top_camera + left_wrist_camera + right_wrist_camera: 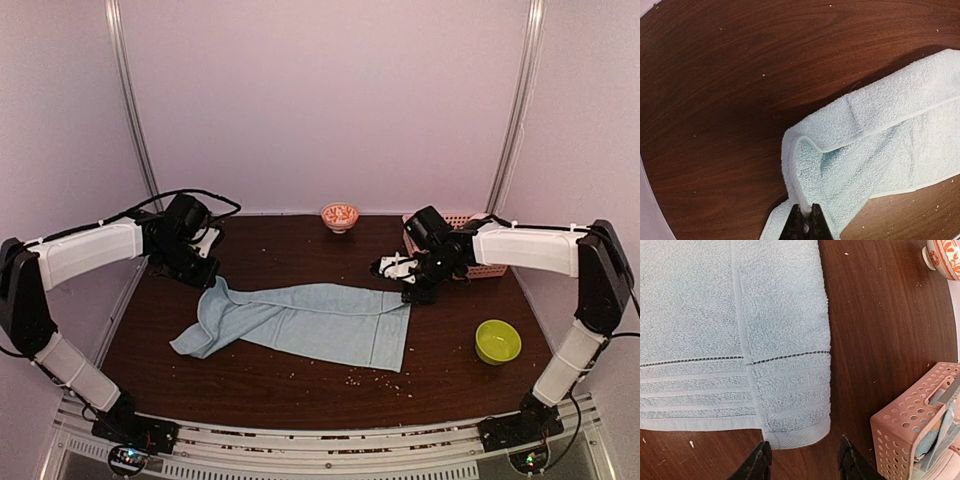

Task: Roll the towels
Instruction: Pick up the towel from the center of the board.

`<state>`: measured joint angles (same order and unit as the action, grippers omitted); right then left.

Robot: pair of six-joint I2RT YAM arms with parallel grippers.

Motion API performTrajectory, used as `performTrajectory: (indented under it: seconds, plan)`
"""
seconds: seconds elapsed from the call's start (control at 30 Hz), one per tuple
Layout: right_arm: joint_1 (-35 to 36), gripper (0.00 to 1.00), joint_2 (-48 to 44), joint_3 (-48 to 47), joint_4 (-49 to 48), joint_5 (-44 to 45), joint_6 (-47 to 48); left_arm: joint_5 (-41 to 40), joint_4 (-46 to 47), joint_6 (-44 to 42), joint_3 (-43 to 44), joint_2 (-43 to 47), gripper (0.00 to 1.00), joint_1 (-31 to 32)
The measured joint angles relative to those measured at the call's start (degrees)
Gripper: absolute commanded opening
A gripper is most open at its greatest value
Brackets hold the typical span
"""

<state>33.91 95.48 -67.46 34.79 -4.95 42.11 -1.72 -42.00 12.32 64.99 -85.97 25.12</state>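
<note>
A plain light-blue towel (310, 322) lies spread across the middle of the brown table, its left end bunched and folded over. My left gripper (806, 214) is shut on a raised fold of that towel (865, 145) at its left end, pinching the hem between the fingertips. My right gripper (804, 452) hovers open just off the right end of the towel (740, 340), at its folded corner, with nothing between the fingers. In the top view the right gripper (415, 290) stands at the towel's far right corner. More light-blue cloth (931, 442) shows inside the pink basket.
A pink lattice basket (470, 257) stands at the back right, close beside my right gripper. A lime-green bowl (497, 341) sits at the right front. A small orange-patterned bowl (339, 215) is at the back centre. Crumbs dot the table near the front.
</note>
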Motion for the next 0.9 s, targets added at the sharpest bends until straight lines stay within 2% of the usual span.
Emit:
performTrajectory:
  seconds: [0.17, 0.37, 0.47, 0.63, 0.8, 0.9]
  plan:
    - [1.49, 0.44, 1.64, 0.22, -1.27, 2.69, 0.17, 0.22, 0.02, -0.22, 0.0, -0.28, 0.0, 0.0]
    - [2.16, 0.5, 1.46, 0.24, 0.2, 2.67, 1.9, 0.39, 0.02, -0.44, 0.0, -0.31, 0.0, 0.0]
    - [2.36, 0.5, -0.11, 1.33, 1.2, 2.47, 3.98, 0.46, 0.02, -0.46, 0.0, -0.33, 0.0, 0.0]
    - [3.98, 0.41, -1.29, 3.85, 1.31, 5.16, 5.99, 0.48, 0.04, -0.87, 0.0, -0.68, 0.0, 0.0]
    - [4.33, 0.38, 1.68, 3.02, -0.98, 8.02, 5.86, 0.46, 0.09, -1.31, -0.2, -1.44, 0.0, 0.0]
    - [4.33, 0.25, 2.99, 2.69, -2.62, 9.57, 5.81, 0.44, 0.17, -1.44, -0.5, -1.44, 0.0, 0.0]
